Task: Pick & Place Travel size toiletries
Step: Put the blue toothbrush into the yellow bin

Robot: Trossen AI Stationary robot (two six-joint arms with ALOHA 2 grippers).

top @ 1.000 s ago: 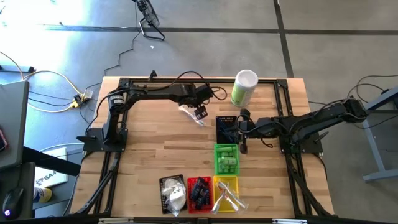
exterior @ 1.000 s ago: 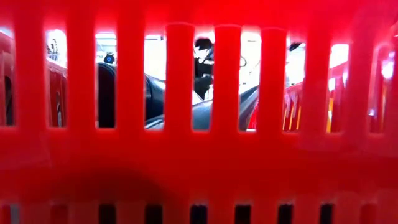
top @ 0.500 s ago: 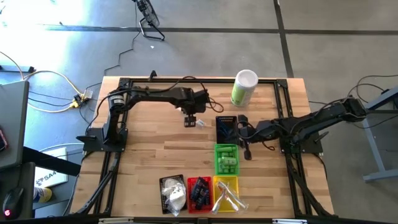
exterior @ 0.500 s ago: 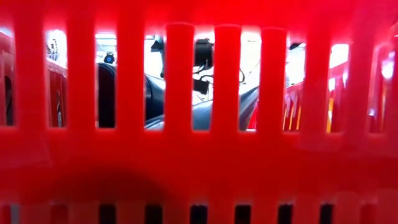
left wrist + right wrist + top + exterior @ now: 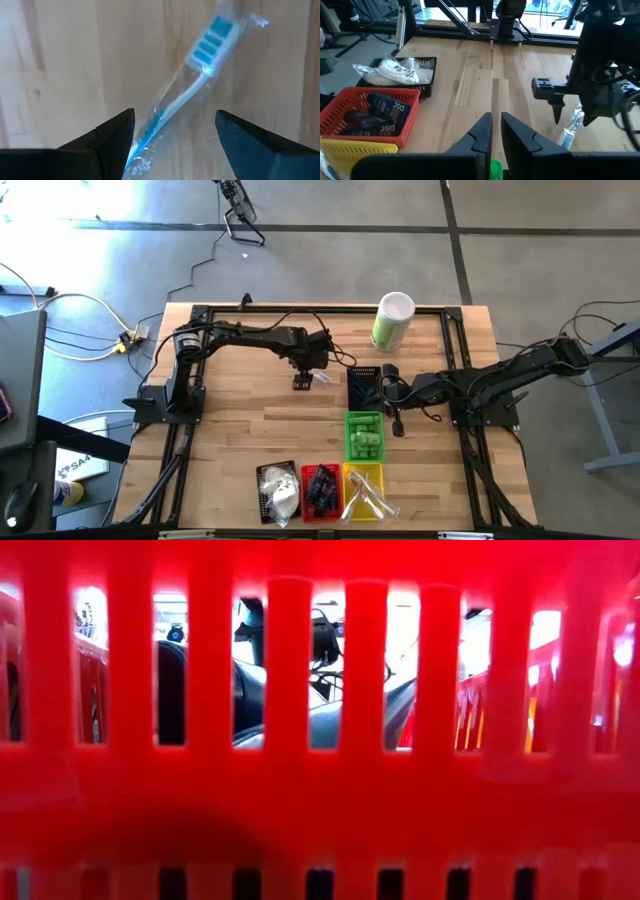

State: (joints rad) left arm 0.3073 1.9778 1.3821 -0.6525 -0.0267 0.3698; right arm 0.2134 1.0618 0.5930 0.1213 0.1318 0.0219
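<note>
A toothbrush in a clear wrapper (image 5: 200,75) lies flat on the wooden table (image 5: 250,410), left of the middle black basket (image 5: 364,385). My left gripper (image 5: 175,117) points steeply down over the brush's handle end, open, one finger on each side of it. From above, that gripper (image 5: 303,383) stands just left of the brush (image 5: 320,377). My right gripper (image 5: 496,120) is shut and holds nothing. It hangs above the table between the middle black basket and the green basket (image 5: 364,436). My left gripper straddles the handle end of the wrapped brush from above, fingers across it. The wrapper's edge (image 5: 142,137) runs close beside one finger (image 5: 117,132); I cannot tell whether they touch. The brush lies flat on the table.
A tall green-and-white canister (image 5: 392,321) stands at the far edge. At the near edge stand a black basket with white pouches (image 5: 277,491), a red basket with dark tubes (image 5: 321,490) and a yellow basket with clear-wrapped sticks (image 5: 363,490). The red basket's wall (image 5: 320,790) fills the low view.
My left gripper has come down toward the table and a little toward its near left, rolling about its own axis, and now stands astride the brush's handle. Its fingers have stayed open. The brush lies where it was.
</note>
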